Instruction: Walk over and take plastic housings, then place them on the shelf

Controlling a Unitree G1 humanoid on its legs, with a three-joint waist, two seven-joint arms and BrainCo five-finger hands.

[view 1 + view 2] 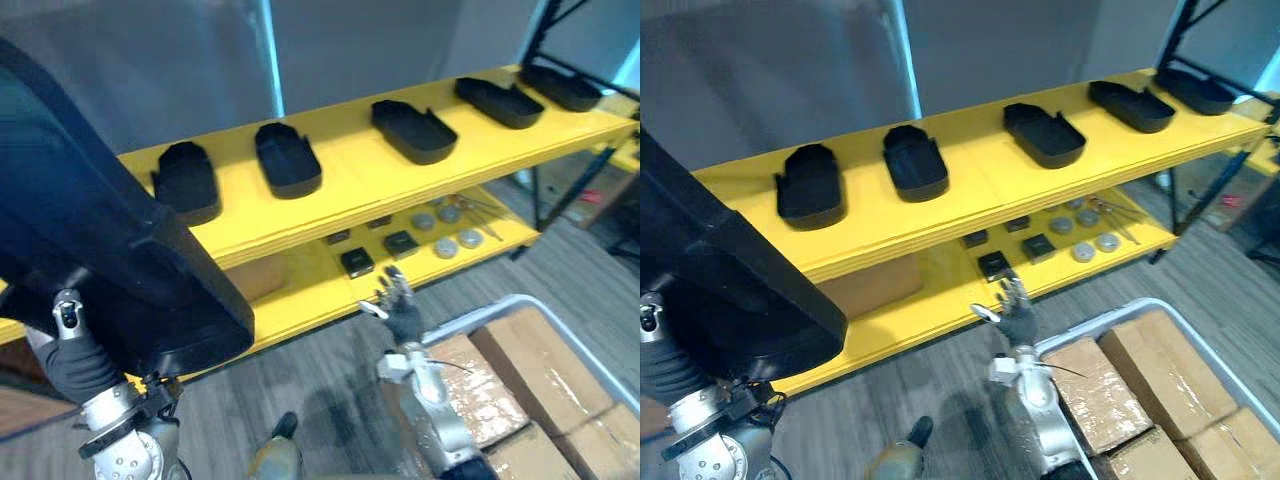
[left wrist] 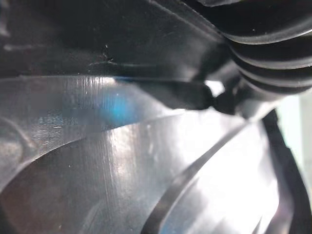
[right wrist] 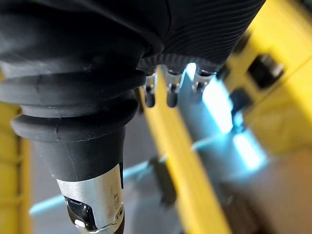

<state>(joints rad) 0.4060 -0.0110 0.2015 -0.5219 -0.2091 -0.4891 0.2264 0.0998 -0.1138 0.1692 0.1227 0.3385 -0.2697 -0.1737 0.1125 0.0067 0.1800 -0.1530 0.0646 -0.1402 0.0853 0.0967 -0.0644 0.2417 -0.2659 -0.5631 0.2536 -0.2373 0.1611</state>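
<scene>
A large black plastic housing (image 1: 100, 230) hangs close before me at the left, above my left wrist (image 1: 75, 350). My left hand (image 2: 265, 53) lies against its glossy inner wall (image 2: 122, 161), and its fingers except the thumb are hidden. Several more black housings, such as the nearest (image 1: 187, 180) and its neighbour (image 1: 287, 158), stand in a row on the yellow shelf's top tier (image 1: 350, 185). Lower down at the centre, my right hand (image 1: 400, 305) is open with fingers spread and holds nothing. It hovers in front of the shelf's lower tier (image 1: 300, 295).
The lower tier carries small black boxes (image 1: 357, 262), round grey discs (image 1: 446, 247) and a brown carton (image 1: 870, 285). A grey-railed cart (image 1: 500, 305) with cardboard boxes (image 1: 540, 370) stands at the lower right. A dark rack post (image 1: 545, 40) rises at the far right.
</scene>
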